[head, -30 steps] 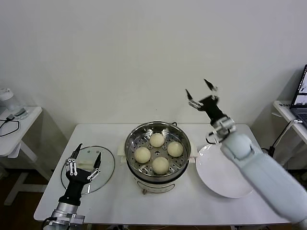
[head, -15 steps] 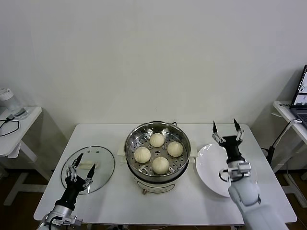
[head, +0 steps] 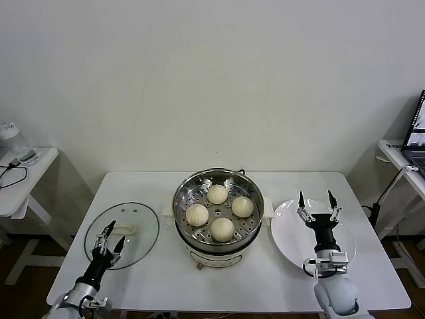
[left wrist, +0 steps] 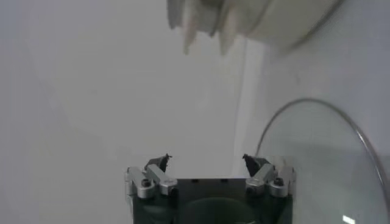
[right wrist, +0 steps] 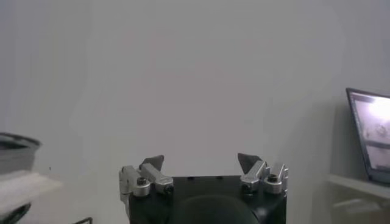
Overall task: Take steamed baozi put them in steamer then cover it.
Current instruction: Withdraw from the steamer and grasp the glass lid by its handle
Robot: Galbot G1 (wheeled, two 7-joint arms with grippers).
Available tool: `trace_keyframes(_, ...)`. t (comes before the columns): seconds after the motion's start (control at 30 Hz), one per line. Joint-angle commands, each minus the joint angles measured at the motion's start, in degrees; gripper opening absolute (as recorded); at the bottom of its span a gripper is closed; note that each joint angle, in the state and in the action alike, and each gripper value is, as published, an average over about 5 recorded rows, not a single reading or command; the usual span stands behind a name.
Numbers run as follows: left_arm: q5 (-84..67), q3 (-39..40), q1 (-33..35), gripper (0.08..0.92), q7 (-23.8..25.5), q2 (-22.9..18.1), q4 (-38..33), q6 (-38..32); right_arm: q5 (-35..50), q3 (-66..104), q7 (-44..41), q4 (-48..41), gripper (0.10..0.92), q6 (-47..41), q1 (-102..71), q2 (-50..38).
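Four cream-white baozi sit on the perforated tray inside the shiny steel steamer at the table's middle. The glass lid lies flat on the table to the steamer's left; its rim shows in the left wrist view. My left gripper is open and empty, low over the lid's near part, and it shows in its own wrist view. My right gripper is open and empty, pointing forward above the white plate, and it shows in its own wrist view.
The white plate is empty, right of the steamer. A side table with a jug stands at far left. A laptop sits on a desk at far right and also shows in the right wrist view.
My right arm has come down from high on the steamer's right to lower down above the plate. My left gripper has sunk lower toward the table's front edge over the lid.
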Motion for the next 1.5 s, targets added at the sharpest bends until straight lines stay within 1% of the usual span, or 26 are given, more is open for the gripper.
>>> trace_keyframes(0.03,5.4,1.4,-6.3,0.823,-3.2,-0.2,9.5,-0.6,-1.2,1.6,-0.1,-0.4,0.823,0.6,-2.5,2.2)
trace_keyframes(0.23,7.0,2.0,-9.2,0.823,-4.7,-1.2,11.3,2.0,-1.6,1.6,-0.5,-0.7,0.823,0.9,-2.6,2.6)
trace_keyframes(0.4,7.9,2.4,-10.8,0.823,-5.1,-1.5,12.1,4.1,-1.7,1.8,-0.8,-1.1,0.823,1.3,-2.7,2.5)
trace_keyframes(0.83,7.7,4.4,-14.9,0.823,-5.1,-1.9,15.8,4.6,-2.2,2.2,-1.1,-1.2,0.823,1.7,-3.0,2.8)
trace_keyframes(1.1,7.7,5.1,-16.1,0.821,-4.8,-2.1,17.8,4.6,-2.6,2.3,-1.0,-1.0,0.823,1.8,-2.9,2.7)
trace_keyframes(1.2,7.8,5.0,-16.2,0.784,-4.6,-2.1,18.1,4.6,-2.7,2.2,-0.9,-0.9,0.823,1.7,-2.6,2.5)
trace_keyframes(1.5,7.6,5.0,-16.3,0.532,-4.4,-2.1,19.3,4.3,-2.8,2.0,-0.9,-0.9,0.823,1.6,-2.4,2.6)
